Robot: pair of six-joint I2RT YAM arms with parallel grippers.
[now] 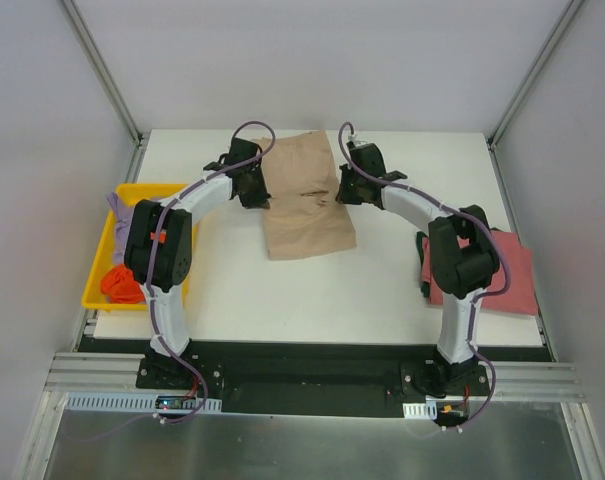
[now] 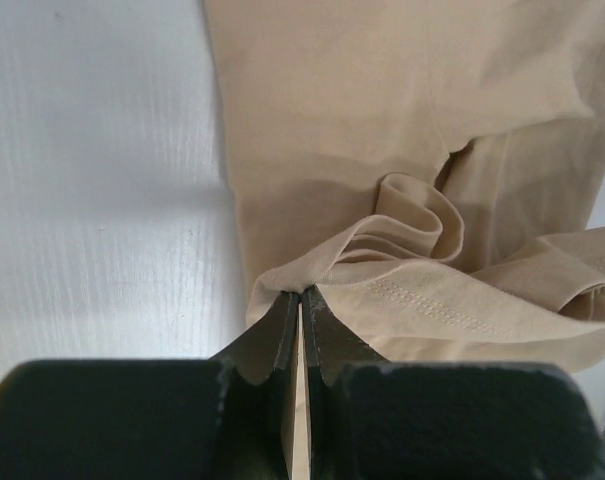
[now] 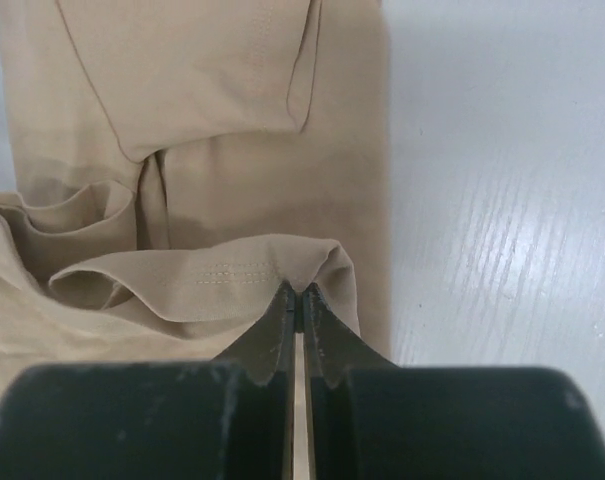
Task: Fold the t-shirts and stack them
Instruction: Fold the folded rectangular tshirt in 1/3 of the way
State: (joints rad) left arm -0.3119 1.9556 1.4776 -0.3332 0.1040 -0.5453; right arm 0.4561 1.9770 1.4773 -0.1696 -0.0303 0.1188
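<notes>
The tan t-shirt lies partly folded into a long strip at the middle back of the table. My left gripper is shut on its left edge; in the left wrist view the hem is pinched and lifted. My right gripper is shut on its right edge; the right wrist view shows the stitched hem lifted over the shirt. The dusty red t-shirt lies at the right edge. Orange and lavender t-shirts sit in the bin.
A yellow plastic bin stands at the table's left edge. The white table is bounded by frame posts at the back corners and grey walls on both sides. The red shirt lies partly under my right arm's elbow.
</notes>
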